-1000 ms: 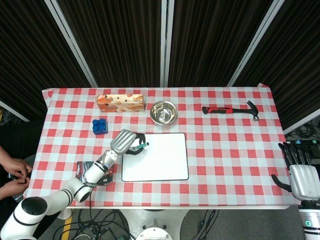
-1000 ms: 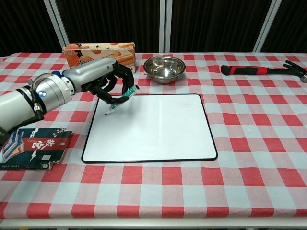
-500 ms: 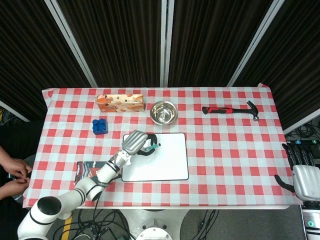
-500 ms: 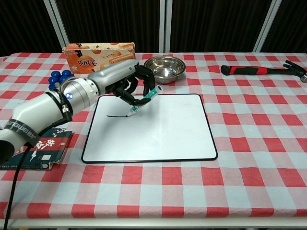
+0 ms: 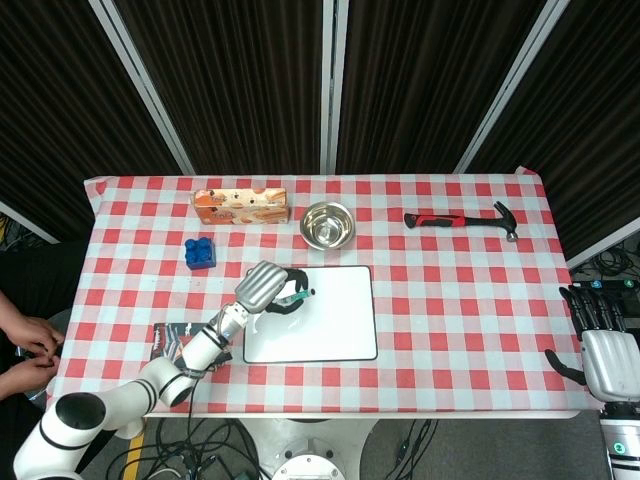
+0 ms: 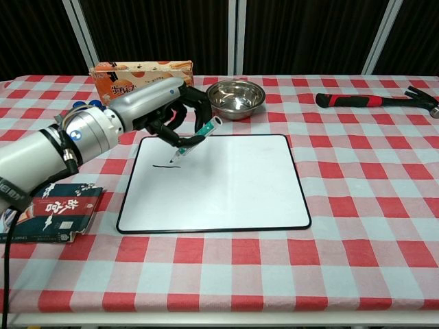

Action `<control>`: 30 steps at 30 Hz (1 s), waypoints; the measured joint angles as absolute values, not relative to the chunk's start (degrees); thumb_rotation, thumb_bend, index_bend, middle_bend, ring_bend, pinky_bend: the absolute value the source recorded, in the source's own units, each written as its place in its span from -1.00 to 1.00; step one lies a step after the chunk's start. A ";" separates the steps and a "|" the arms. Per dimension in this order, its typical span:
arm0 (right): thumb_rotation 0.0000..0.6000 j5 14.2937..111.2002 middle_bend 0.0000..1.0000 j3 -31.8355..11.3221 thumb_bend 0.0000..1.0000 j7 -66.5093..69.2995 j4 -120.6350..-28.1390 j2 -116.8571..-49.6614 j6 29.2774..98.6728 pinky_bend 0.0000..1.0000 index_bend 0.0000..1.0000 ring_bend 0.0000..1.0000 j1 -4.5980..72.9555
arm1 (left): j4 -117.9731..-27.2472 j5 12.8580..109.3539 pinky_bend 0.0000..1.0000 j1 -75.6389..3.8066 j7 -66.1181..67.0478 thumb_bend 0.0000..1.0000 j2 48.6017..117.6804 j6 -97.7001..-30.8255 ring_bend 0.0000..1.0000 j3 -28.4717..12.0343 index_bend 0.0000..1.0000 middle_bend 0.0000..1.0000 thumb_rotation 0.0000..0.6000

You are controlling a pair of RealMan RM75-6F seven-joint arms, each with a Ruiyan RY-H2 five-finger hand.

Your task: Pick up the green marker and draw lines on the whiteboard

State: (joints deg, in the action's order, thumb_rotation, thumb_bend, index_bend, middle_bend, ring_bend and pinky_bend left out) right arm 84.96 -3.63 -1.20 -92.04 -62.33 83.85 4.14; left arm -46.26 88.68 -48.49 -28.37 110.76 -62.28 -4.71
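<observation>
The left hand [image 6: 161, 110] pinches the green marker [image 6: 195, 142], tip seemingly just above the whiteboard [image 6: 226, 185] beside one short line [image 6: 162, 164]; more lines remain. The right hand [image 5: 600, 340] rests spread.

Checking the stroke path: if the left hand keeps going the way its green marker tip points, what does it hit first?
Probably the white whiteboard: the left hand holds the green marker tilted tip-down, near the short dark line. The tip seems not to touch yet.
</observation>
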 measured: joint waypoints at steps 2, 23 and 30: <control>1.00 85.11 -0.86 -3.60 -0.73 -1.38 -92.15 -62.36 83.94 -1.00 -1.00 -1.00 4.14 | -46.43 88.48 1.00 -47.63 -27.93 -0.10 110.41 -62.27 0.52 -4.20 0.12 0.25 1.00; 1.00 83.90 -0.86 -3.77 -0.73 -2.30 -92.77 -62.08 83.49 -1.00 -1.00 -1.00 4.06 | -42.97 88.49 1.00 -48.49 -29.55 -0.10 113.70 -60.36 0.52 -4.21 0.12 0.25 1.00; 1.00 83.35 -0.86 -3.71 -0.73 -1.12 -91.90 -61.94 83.63 -1.00 -1.00 -1.00 3.56 | -41.98 89.04 0.99 -50.77 -29.50 -0.10 115.66 -59.65 0.52 -4.97 0.12 0.25 1.00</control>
